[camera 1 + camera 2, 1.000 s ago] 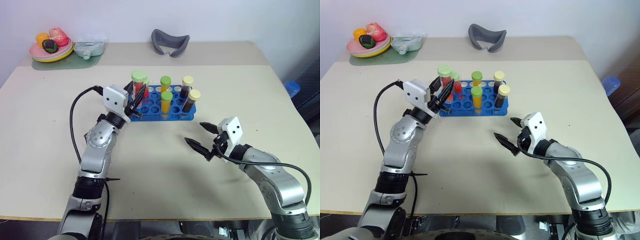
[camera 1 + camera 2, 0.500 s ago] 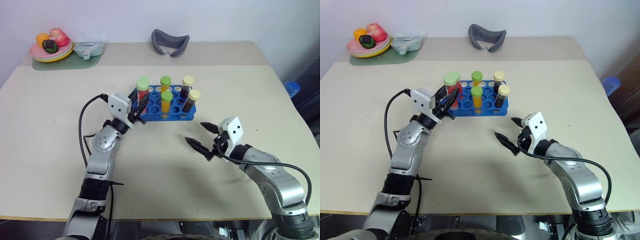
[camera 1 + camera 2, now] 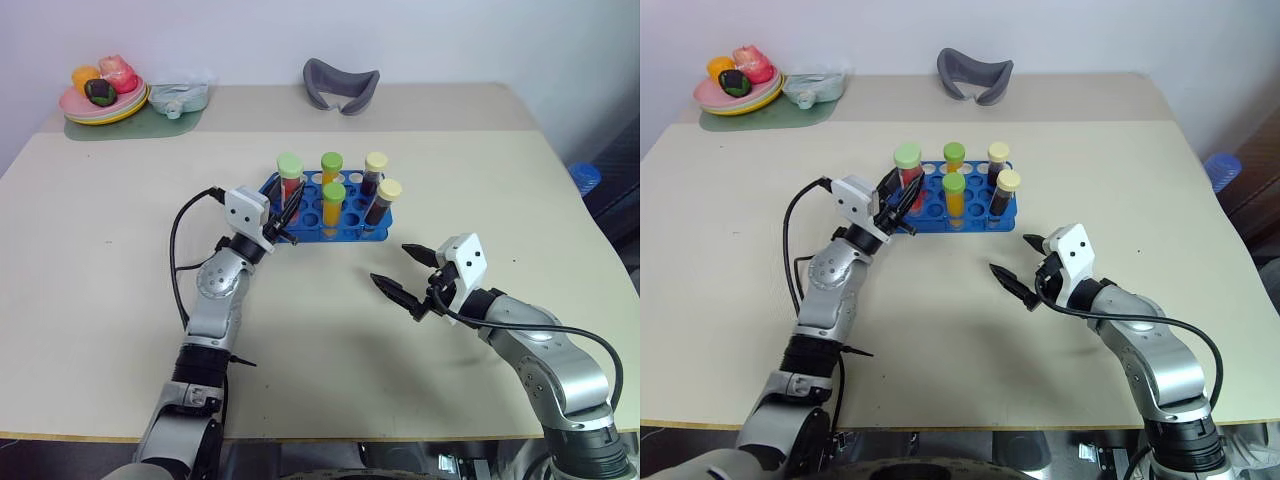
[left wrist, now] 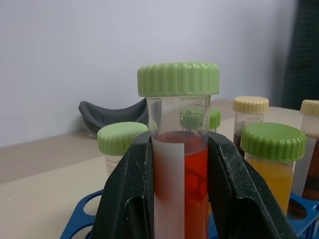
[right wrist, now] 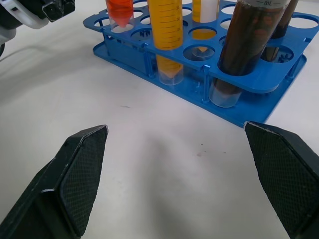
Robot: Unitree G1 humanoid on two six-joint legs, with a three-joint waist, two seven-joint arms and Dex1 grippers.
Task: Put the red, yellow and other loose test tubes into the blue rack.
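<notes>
Red test tube (image 4: 180, 179), green cap up, long axis upright with a slight tilt, pinched between the left gripper's (image 3: 283, 218) black fingers (image 4: 130, 199); tip sits at the front-left corner holes of the blue rack (image 3: 350, 229) (seated or just above, cannot tell). Rack is upper centre of the left eye view, long axis running left-right across the frame, flat on the worktop (image 3: 100, 260). Five more tubes stand upright in it: a red one with a light green cap at the back left, two yellow ones with green caps (image 3: 333, 208), two dark brown ones with cream caps (image 3: 380, 204) on the right end.

Right gripper (image 3: 408, 275) lower right of centre, fingers (image 5: 79, 174) spread wide, holding nothing, hovering near the rack's front edge but apart from it.

Far edge: grey curved object (image 3: 341, 84) top centre, plate of toy food (image 3: 102, 90) on a green mat, upper left corner.
</notes>
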